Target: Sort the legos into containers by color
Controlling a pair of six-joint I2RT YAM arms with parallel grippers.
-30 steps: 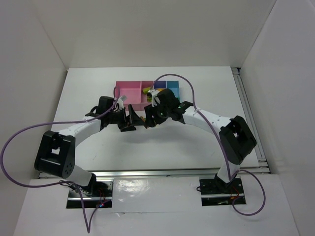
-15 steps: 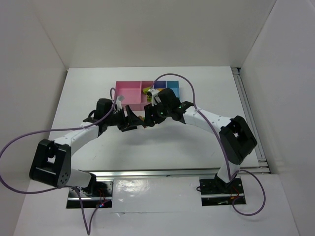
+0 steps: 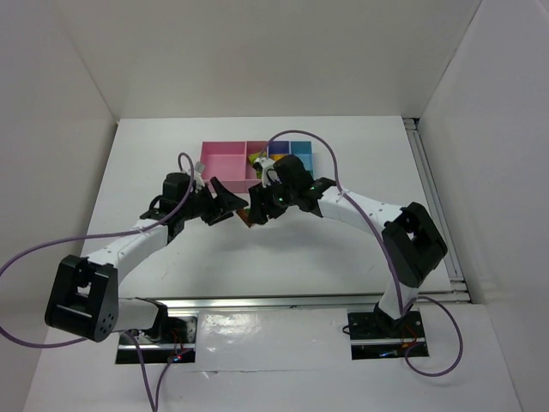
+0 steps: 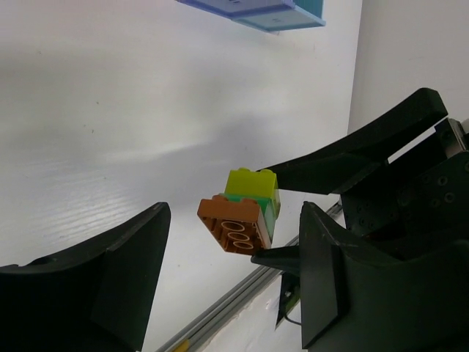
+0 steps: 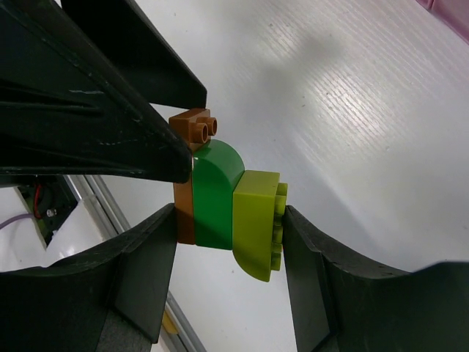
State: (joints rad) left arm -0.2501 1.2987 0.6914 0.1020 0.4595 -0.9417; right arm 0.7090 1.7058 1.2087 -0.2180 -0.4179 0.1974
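My right gripper point(image 3: 255, 211) point(image 5: 229, 220) is shut on a stack of three joined legos point(image 5: 227, 205): a red-brown plate, a green brick and a yellow-green brick. It holds the stack point(image 3: 247, 216) above the table, in front of the containers. My left gripper point(image 3: 225, 202) point(image 4: 234, 271) is open, its fingers spread on either side of the stack point(image 4: 242, 209). One left finger point(image 5: 110, 110) lies right beside the red-brown plate; I cannot tell whether it touches. The containers are a wide pink bin point(image 3: 223, 161), a narrow pink bin point(image 3: 256, 172), a blue-purple bin point(image 3: 278, 148) and a light blue bin point(image 3: 302, 149).
Yellow and green legos point(image 3: 256, 159) lie in the narrow pink bin. The blue-purple bin point(image 4: 227, 6) and light blue bin point(image 4: 289, 15) show at the top of the left wrist view. White walls enclose the table. A metal rail point(image 3: 283, 300) runs along the near edge.
My left arm has raised its open gripper slightly and turned it beside the stack. The right gripper has kept its hold and hardly moved.
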